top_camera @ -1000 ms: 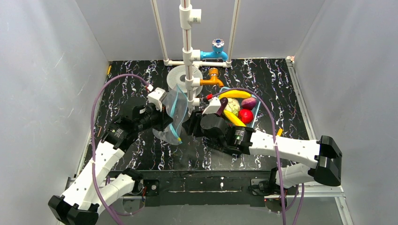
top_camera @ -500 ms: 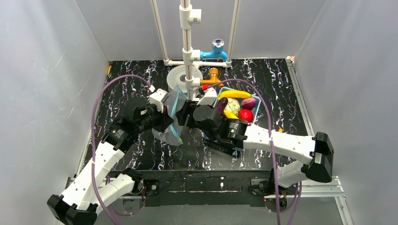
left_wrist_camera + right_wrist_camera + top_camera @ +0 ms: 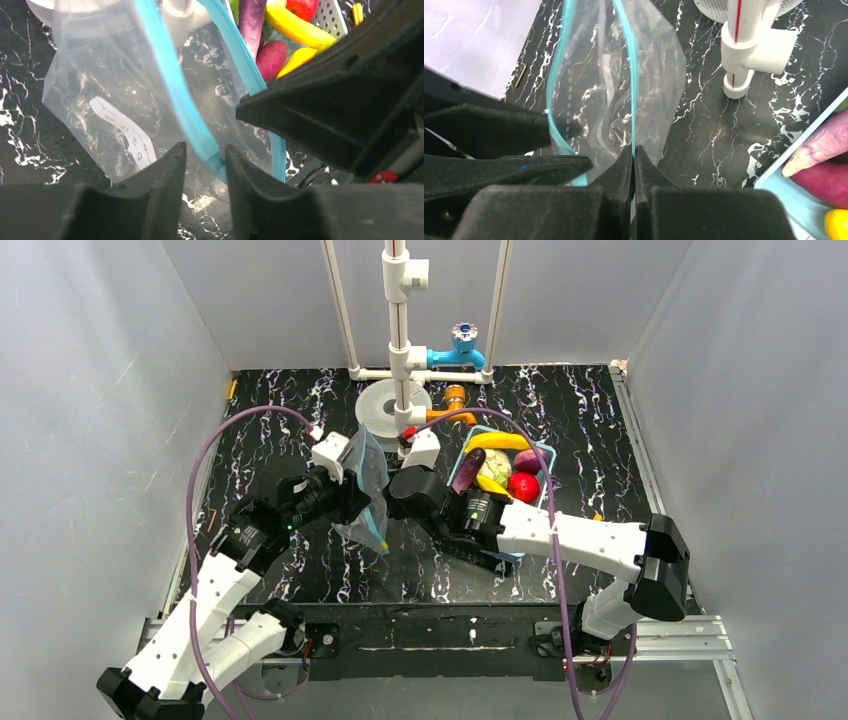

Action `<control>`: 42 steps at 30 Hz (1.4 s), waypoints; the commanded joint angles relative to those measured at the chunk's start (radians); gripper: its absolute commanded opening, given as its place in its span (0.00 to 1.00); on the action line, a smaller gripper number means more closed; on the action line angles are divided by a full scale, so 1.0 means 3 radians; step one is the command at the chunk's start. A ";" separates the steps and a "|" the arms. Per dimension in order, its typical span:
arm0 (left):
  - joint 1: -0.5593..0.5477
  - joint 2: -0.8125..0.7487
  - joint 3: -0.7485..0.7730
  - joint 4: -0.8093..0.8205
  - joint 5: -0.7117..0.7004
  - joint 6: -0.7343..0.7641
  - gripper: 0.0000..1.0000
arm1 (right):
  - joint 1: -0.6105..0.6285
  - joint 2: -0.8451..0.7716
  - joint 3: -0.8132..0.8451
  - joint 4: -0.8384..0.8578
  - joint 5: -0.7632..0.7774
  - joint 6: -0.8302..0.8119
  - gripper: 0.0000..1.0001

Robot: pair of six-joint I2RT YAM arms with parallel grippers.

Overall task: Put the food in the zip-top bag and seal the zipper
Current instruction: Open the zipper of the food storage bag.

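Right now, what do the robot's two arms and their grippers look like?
The left arm and right arm match: white link shells, black joint housings. A purple cable loops along each. The left gripper and right gripper have matte black, wedge-shaped fingers; a white camera block sits on each wrist.

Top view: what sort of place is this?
Probably a robot test booth: plain grey walls box in a black marbled table, with mock PVC taps and a basket of toy food.
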 commanded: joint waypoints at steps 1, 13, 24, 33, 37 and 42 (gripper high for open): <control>-0.0018 -0.0105 -0.0052 0.0067 -0.0195 -0.0013 0.47 | 0.0148 0.0008 0.0192 0.0114 0.0033 -0.0172 0.01; -0.0022 -0.0394 -0.0171 0.0262 -0.0379 -0.0138 0.67 | 0.0510 0.0278 0.0450 0.0128 0.0824 -0.0447 0.01; -0.0022 -0.0491 -0.0228 0.0358 -0.0483 -0.0248 0.65 | 0.0597 0.0567 0.0761 -0.0088 0.1360 -0.0453 0.01; -0.0022 -0.0267 -0.0125 0.0184 -0.0377 -0.0169 0.35 | 0.0588 0.0473 0.0627 0.0103 0.1540 -0.0534 0.01; -0.0023 -0.0212 -0.0108 0.0164 -0.0283 -0.0146 0.43 | 0.0556 0.0470 0.0648 0.0214 0.1583 -0.0636 0.01; -0.0023 -0.0195 -0.0103 0.0146 -0.0241 -0.0122 0.46 | 0.0471 0.0440 0.0652 0.0315 0.1516 -0.0649 0.01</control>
